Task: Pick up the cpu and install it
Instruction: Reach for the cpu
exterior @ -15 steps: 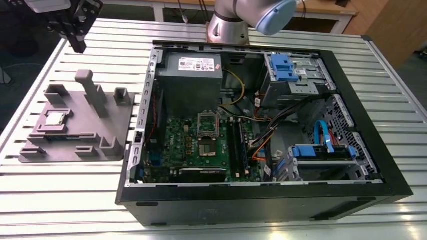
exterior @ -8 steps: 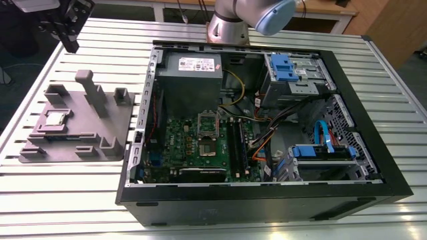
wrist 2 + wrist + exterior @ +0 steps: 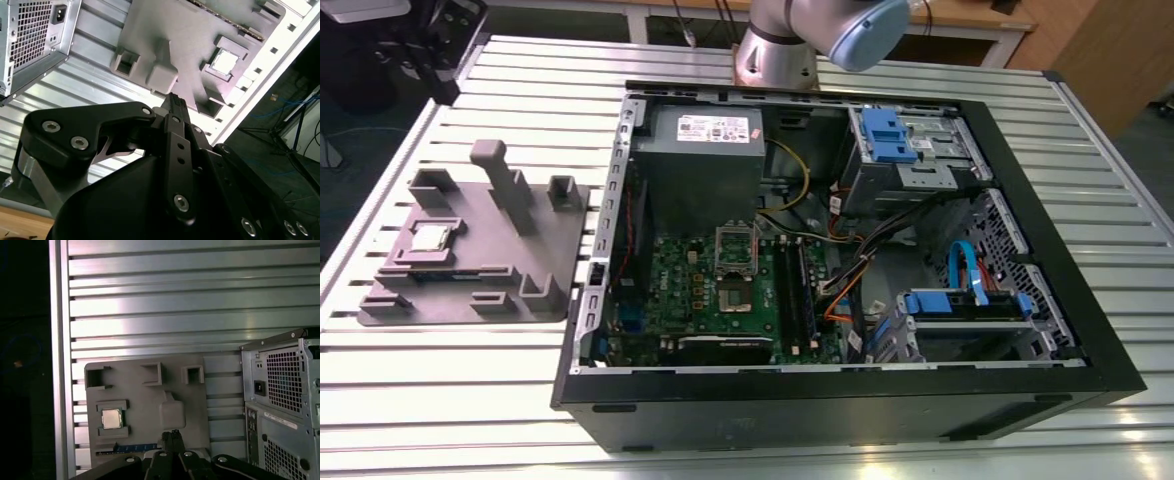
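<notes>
slatted table (image 3: pixel 440 400), open pc case (image 3: pixel 854 405), grey holder (image 3: pixel 540 245) just beside it. gripper (image 3: pixel 172 434) hangs over the holder, clenched on nothing. cpu (image 3: pixel 111 418) sits in its holder pocket, untouched. step looks like approach for the pick; that calls for unclenching and centring over the chip.

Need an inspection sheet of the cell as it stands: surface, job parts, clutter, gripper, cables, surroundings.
Surface: slatted metal table carrying grey holder and open PC case.
Job's things: cpu seated in a holder pocket, untouched; socket on the motherboard looks empty.
Clutter: memory stick in the holder beside the cpu.
Grippers: gripper shut, empty, pointed toward the holder, apart from the cpu.
Cables: yellow, orange, blue and black cables inside the case.
Surroundings: wooden furniture beyond the table.
</notes>
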`<state>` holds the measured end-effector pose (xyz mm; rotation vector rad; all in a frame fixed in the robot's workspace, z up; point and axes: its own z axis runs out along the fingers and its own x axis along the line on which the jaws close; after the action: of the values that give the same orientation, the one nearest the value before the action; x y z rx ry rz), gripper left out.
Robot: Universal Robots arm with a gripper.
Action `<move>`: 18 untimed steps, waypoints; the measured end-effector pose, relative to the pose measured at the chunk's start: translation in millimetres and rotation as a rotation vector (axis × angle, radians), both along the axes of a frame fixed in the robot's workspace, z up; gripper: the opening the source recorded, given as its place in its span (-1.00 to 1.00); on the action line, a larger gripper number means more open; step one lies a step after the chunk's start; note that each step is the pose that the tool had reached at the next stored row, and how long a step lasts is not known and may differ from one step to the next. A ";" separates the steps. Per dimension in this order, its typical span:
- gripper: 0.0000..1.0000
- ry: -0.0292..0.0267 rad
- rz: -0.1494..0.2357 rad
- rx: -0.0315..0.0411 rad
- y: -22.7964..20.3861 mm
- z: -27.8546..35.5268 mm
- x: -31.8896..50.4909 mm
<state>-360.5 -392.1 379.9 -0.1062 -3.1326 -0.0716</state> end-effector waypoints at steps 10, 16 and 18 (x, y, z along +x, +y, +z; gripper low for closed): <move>-0.79 -0.0001 0.000 0.0001 0.0 -0.4 -15.1; -0.79 0.0000 0.000 0.0000 0.0 -0.3 -15.4; -0.79 -0.0001 0.000 0.0000 0.0 -0.4 -16.5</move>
<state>-377.1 -392.0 379.5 -0.1059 -3.1327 -0.0716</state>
